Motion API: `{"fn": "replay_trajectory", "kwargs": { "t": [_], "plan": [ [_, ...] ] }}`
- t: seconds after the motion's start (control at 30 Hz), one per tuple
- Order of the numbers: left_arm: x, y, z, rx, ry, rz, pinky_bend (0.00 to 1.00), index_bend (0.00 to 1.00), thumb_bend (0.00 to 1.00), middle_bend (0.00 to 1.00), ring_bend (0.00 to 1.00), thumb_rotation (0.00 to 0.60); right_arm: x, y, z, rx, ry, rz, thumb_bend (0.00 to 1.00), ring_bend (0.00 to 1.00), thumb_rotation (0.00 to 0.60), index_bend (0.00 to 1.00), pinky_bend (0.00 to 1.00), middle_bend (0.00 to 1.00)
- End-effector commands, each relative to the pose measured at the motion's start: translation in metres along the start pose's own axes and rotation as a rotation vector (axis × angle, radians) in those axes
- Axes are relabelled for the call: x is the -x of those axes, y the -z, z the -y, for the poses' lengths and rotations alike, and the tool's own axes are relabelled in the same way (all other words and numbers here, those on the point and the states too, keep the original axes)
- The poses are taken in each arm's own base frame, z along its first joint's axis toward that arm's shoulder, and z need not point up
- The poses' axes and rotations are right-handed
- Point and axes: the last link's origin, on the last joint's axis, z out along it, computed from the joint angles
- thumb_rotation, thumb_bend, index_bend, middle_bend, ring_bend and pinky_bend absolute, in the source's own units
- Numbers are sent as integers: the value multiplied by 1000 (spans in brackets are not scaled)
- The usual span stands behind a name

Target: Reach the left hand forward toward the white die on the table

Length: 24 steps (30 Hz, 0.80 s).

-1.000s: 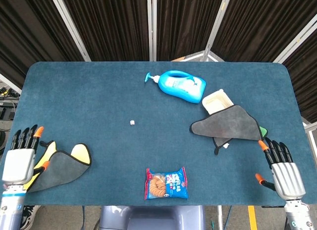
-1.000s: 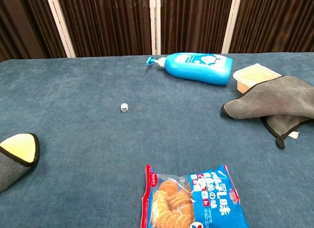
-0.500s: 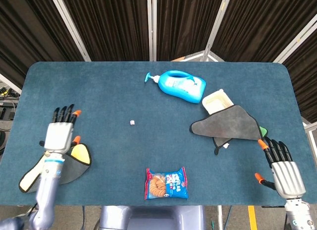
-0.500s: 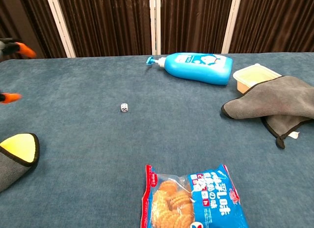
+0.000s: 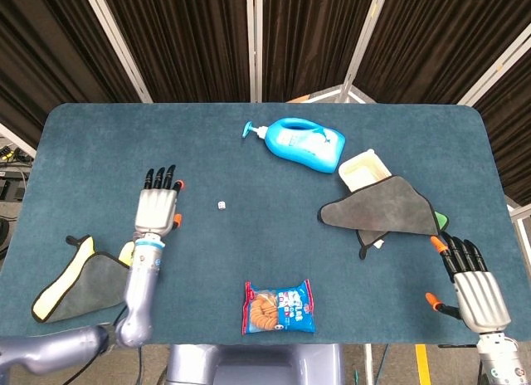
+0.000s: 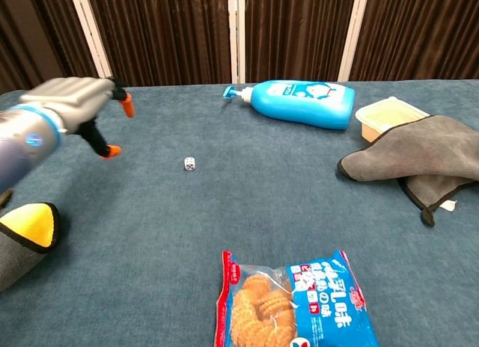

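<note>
Since the earlier frames the left robot hand (image 5: 158,207) has swung up from the near left corner, off the grey and yellow cloth (image 5: 73,279), and out across the counter (image 5: 99,144); it now hangs above the cloth-covered top, near the white die (image 5: 221,205) but clearly apart from it, to the die's left. Its fingers are spread and straight, pointing away from the robot, and it holds nothing. The chest view shows it raised off the surface, a little blurred (image 6: 82,100), with the die (image 6: 190,164) to the right of its orange fingertips.

Nearest the robot lies a blue packet of biscuits (image 5: 279,307), flat on the counter. At the near right corner the right robot hand (image 5: 474,287) rests with fingers apart, holding nothing. Mid-counter sits the die, alone on bare surface. Further right a dark grey cloth (image 5: 382,209) drapes partly over a cream tub (image 5: 363,168), and beyond the die a blue pump bottle (image 5: 300,143) lies on its side.

The reach looks mostly done: what remains, by my judgement, is a short move rightward to bring the fingers over the die.

The counter is covered in dark teal fabric; behind it hang dark pleated curtains (image 5: 182,36) divided by pale uprights.
</note>
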Motion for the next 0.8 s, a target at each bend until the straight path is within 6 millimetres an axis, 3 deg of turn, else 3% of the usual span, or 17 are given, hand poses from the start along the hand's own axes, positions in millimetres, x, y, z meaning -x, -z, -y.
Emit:
{"fn": "replay_trajectory", "kwargs": {
  "t": [0.03, 0.27, 0.43, 0.8],
  "plan": [
    [6, -15, -25, -15, -8, 9, 0, 344, 307, 0, 0, 600, 1, 0, -1, 0, -5, 11, 94, 0, 600, 57, 0, 0],
    [22, -41, -64, -10, -7, 61, 0, 361, 307, 0, 0, 600, 2, -1, -1, -4, -23, 28, 94, 0, 600, 58, 0, 0],
    [32, -49, -84, 12, -19, 79, 0, 346, 308, 0, 0, 600, 3, -3, -4, 3, -31, 38, 93, 0, 600, 58, 0, 0],
    [42, -54, -103, 32, -21, 77, 0, 408, 315, 0, 0, 600, 5, -6, -7, 12, -38, 51, 93, 0, 600, 58, 0, 0]
  ]
}}
